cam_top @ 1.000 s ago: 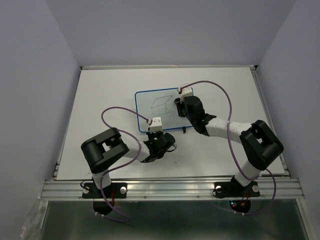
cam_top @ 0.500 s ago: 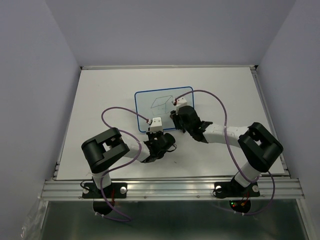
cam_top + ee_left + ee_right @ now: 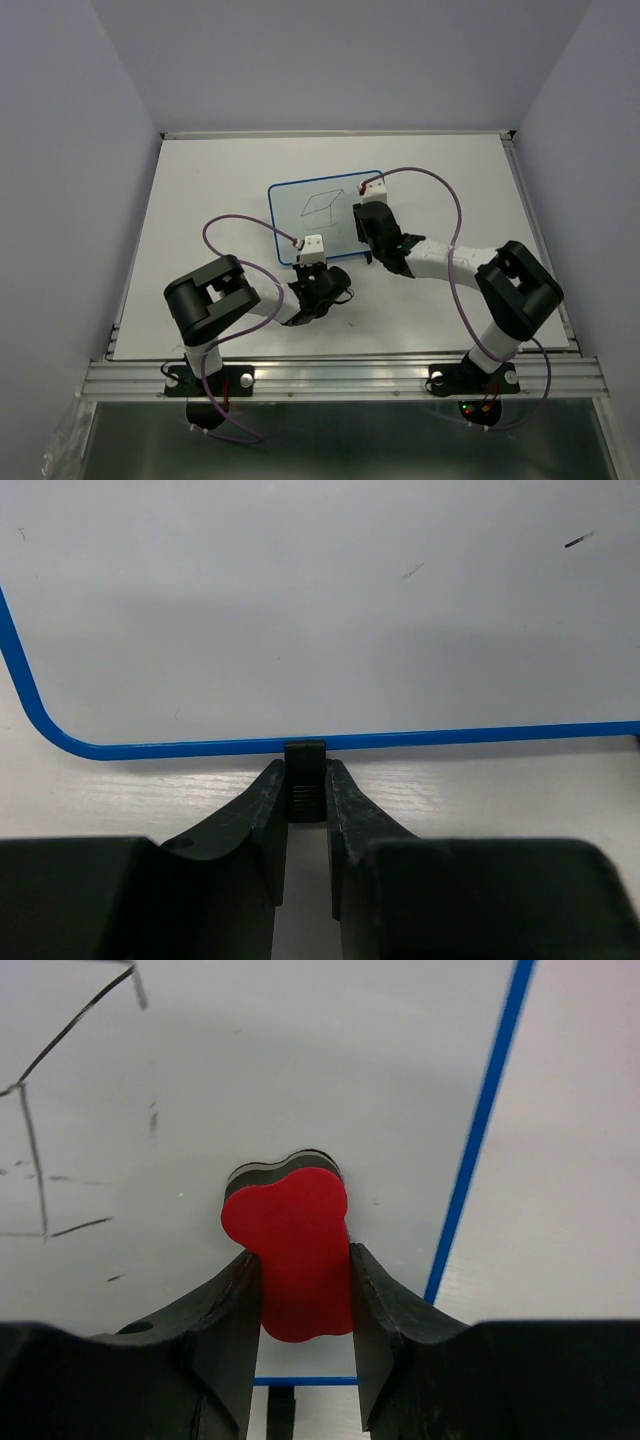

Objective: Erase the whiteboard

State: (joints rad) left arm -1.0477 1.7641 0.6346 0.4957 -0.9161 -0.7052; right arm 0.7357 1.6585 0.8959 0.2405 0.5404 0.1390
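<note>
The small rectangular whiteboard (image 3: 325, 215) with rounded corners and a thin blue rim stands at a slant near the middle of the white table (image 3: 200, 200), just beyond the two arms. A thin black marker drawing of a box-like outline (image 3: 320, 205) sits on its upper middle, with a few stray strokes near it. The left gripper (image 3: 305, 790) reaches the board's near edge, and its dark fingers (image 3: 262, 800) are clenched on a small black foot (image 3: 305, 775) that juts from under the blue rim. The right gripper (image 3: 300, 1270) stands over the board's near right part, grasping a red, wavy-edged eraser block (image 3: 295, 1250) between its jaws. The block's dark underside meets the white surface, just inside the right rim and close to the near right corner. The marker lines (image 3: 40, 1130) lie to the eraser's left, apart from it.
</note>
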